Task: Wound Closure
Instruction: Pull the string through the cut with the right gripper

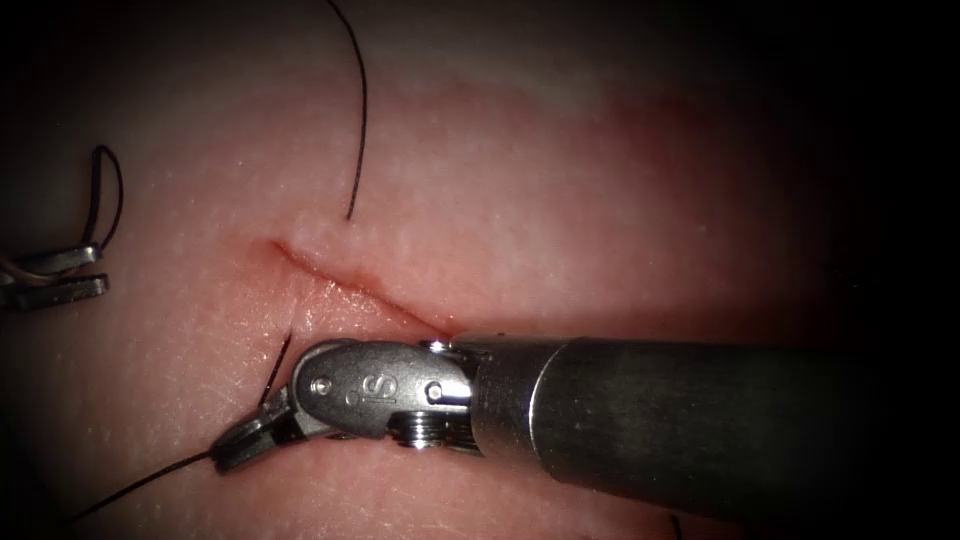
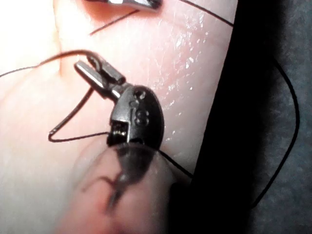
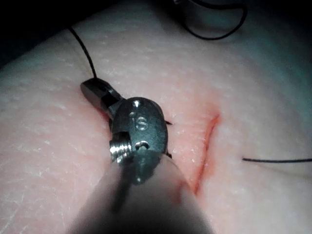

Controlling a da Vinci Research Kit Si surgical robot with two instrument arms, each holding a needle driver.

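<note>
Pink, moist pork-belly tissue (image 1: 560, 200) lies under both tools, with a thin reddish cut (image 1: 350, 285) running slantwise across its middle. From the right comes the right arm's steel needle driver (image 1: 245, 440), its grey shaft lying over the lower end of the cut; its jaws are clenched on the fine black thread (image 1: 140, 485), just left of the cut. From those jaws one strand trails toward the lower left edge, and a short dark piece rises from them toward the cut; whether that piece is needle or thread I cannot tell. Another black strand comes down from the top and enters the tissue just right of the cut's upper end. Far to the left sits the left arm's steel tool (image 1: 85, 272), its two jaws parted, with a loop of thread arching just above them.
</note>
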